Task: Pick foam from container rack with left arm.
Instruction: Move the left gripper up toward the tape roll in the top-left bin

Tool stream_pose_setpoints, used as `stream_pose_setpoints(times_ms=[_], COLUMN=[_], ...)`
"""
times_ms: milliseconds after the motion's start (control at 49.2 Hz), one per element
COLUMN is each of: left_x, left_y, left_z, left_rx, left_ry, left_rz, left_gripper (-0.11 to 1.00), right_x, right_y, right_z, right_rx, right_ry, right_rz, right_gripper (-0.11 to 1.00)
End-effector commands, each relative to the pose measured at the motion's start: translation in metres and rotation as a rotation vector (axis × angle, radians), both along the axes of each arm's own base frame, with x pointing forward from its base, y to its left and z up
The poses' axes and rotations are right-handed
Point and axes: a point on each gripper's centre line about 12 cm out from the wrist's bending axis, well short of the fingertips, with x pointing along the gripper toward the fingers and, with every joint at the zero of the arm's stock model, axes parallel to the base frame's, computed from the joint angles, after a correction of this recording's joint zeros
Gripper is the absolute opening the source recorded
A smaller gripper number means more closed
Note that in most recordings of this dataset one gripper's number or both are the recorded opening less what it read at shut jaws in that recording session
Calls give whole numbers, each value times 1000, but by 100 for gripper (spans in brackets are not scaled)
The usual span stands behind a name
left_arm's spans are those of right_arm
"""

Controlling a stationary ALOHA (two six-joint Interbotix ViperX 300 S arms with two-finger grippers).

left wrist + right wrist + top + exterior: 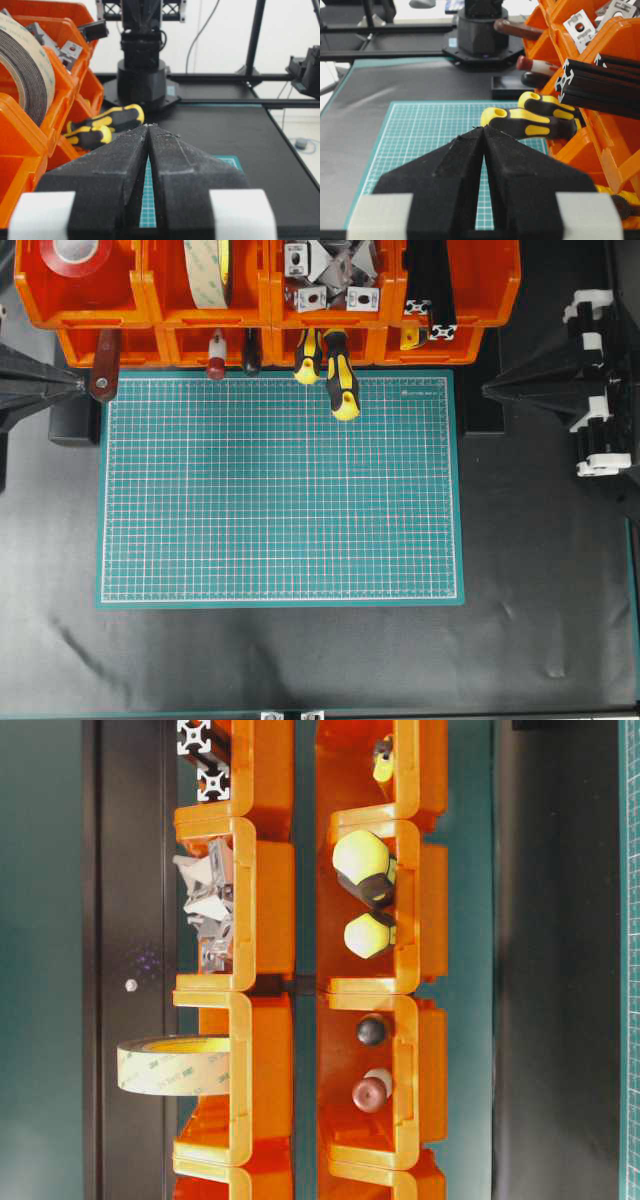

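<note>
The foam [208,270] is a ring-shaped tape roll standing on edge in the second upper bin from the left of the orange container rack [140,300]. In the table-level view the foam [175,1065] sticks out of its bin. In the left wrist view it [25,75] shows a dark rim, far left. My left gripper [82,385] is shut and empty at the table's left edge, below and left of the foam; its tips [149,126] meet. My right gripper [487,390] is shut and empty at the right edge, tips [483,128] together.
A green cutting mat [280,490] lies in front of the rack. Yellow-black screwdriver handles [340,380] stick out of a lower bin over the mat. A red tape roll [80,255], metal brackets [330,275] and black extrusions [430,290] fill other upper bins.
</note>
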Motion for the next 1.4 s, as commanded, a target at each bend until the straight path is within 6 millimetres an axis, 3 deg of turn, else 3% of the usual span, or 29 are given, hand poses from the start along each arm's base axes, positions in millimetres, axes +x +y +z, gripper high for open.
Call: stream_pose_setpoints(times_ms=[0, 61, 142, 346, 529, 732, 834, 1221, 1302, 1383], left_x=[6, 9, 10, 10, 26, 45, 47, 44, 46, 50], left_y=[-1, -1, 0, 0, 9, 31, 39, 59, 60, 61], left_z=[8, 17, 31, 80, 113, 127, 130, 136, 134, 130], left_rx=[7, -46, -109, -254, -531, -865, -950, -974, -973, -980], left_ry=[29, 73, 96, 13, 45, 124, 118, 67, 79, 101], left_rz=[-12, -10, -5, -19, 10, 136, 174, 242, 251, 263], left_gripper=[6, 7, 0, 0, 0, 0, 0, 2, 12, 35], right_x=[4, 4, 3, 3, 2, 3, 2, -1, -2, -2], right_y=[0, 2, 2, 6, 12, 13, 13, 12, 11, 11], right_z=[16, 25, 29, 30, 31, 34, 35, 43, 43, 43], right_rx=[14, 38, 80, 169, 198, 200, 191, 188, 188, 186], right_ry=[-49, -73, -84, -76, -75, -85, -90, -124, -127, -127], right_rz=[-3, 3, 3, 17, 44, 48, 50, 49, 46, 47], right_gripper=[2, 2, 0, 0, 0, 0, 0, 0, 0, 0])
